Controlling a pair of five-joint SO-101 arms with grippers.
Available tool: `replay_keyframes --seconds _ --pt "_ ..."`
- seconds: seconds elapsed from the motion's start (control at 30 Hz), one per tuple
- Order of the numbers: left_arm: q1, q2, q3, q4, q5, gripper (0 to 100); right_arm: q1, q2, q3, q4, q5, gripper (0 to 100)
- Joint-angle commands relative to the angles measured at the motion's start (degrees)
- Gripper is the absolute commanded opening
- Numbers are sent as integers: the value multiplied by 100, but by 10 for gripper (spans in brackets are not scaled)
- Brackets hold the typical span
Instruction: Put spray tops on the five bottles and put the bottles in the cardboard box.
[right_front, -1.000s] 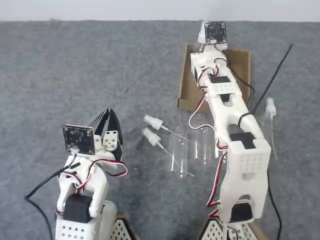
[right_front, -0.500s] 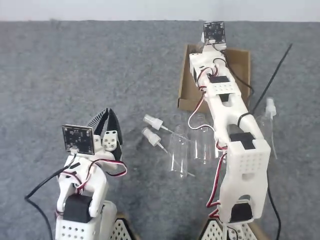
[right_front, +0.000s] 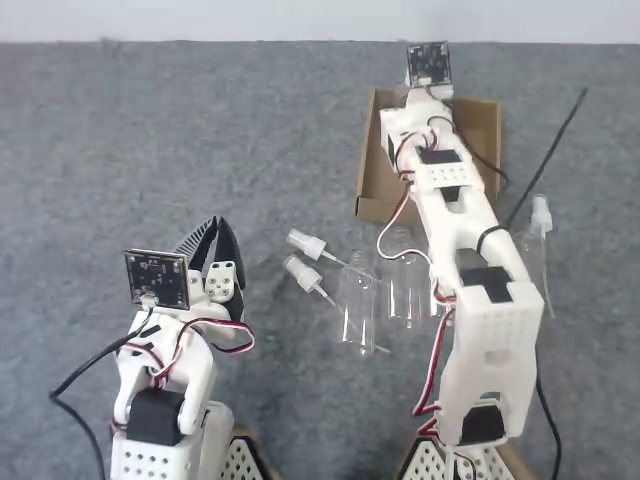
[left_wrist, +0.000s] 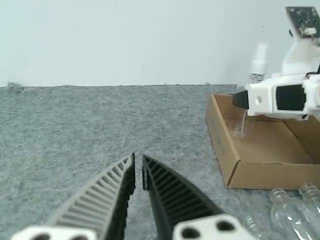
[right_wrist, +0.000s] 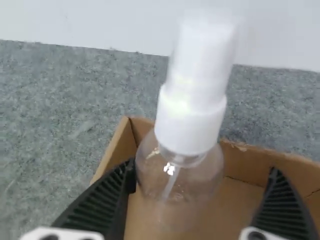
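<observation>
Currently right gripper (right_wrist: 200, 172) jaws spread wide around clear plastic spray-topped bottle (right_wrist: 192, 115), upright in brown cardboard box (right_wrist: 295, 172). Retract straight up, don't clip it. Left gripper (left_wrist: 138, 159) jaws closed, empty.

Robotics lab or hobby test bench — grey felt-like table cover (right_front: 120, 130), plain white wall (left_wrist: 125, 40), printed white arm (right_front: 480, 320) with exposed wires (right_front: 436, 350), bare circuit board (right_front: 157, 278).

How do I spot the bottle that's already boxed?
Find the cardboard box at the table's far side. At its far end, inside the right arm's open end effector, stands a spray-topped bottle. It alone is boxed; the other bottles are outside it.
</observation>
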Motion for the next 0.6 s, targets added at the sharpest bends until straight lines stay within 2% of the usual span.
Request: replay_keyframes --seconds 0.0,0.17,0.3,0.57 --pt "-26 -97 -31 -211 -26 15 -48 -1015 -334 365 -18 322" --pt "-26 -97 -31 -211 -26 15 -31 -1807 -334 1007 -35 322" --pt "-35 -97 -31 -211 -26 15 -22 -2527 -316 1921 -35 322" --pt "-35 -97 -31 -211 -26 15 -4 -4057 -299 5033 -9 322"
